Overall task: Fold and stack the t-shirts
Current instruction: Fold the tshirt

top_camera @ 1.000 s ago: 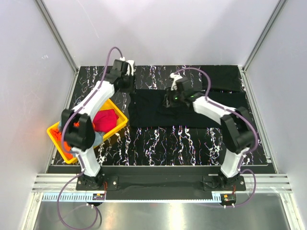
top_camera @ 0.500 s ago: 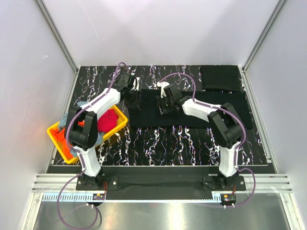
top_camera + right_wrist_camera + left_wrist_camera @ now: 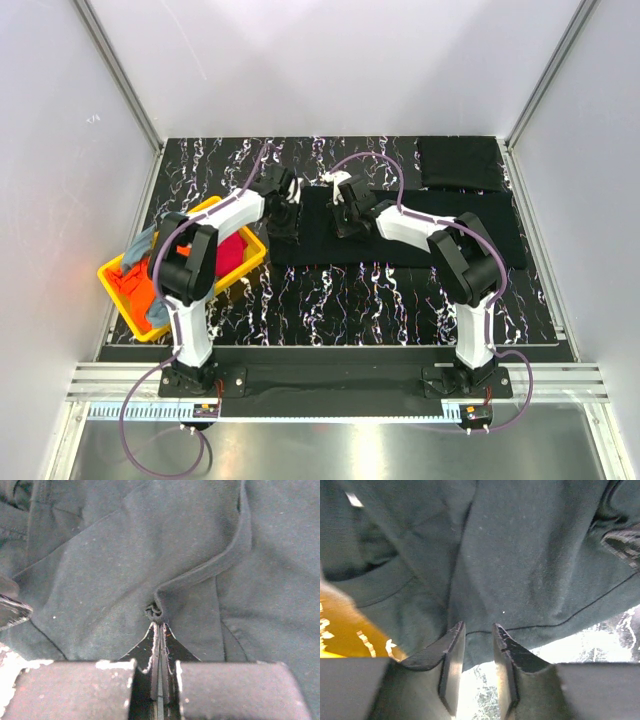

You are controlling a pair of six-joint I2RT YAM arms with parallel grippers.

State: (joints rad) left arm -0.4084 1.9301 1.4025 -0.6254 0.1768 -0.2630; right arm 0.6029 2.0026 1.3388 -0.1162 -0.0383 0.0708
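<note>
Black tee (image 3: pixel 330 245) lies flat, fold seemingly pinched in R pincer (image 3: pixel 160 628).

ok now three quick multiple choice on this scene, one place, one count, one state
1. Where is the yellow tray? A. left side of the table B. far right corner C. table centre
2. How many black t-shirts lie outside the tray? A. one B. two C. four
3. The right gripper is A. wide open B. holding the tray C. shut on cloth

1 A: the tray sits by the left edge.
2 B: the spread black t-shirt and the folded black t-shirt at far right.
3 C: its jaws are shut, pinching a pucker of the spread shirt.
</note>
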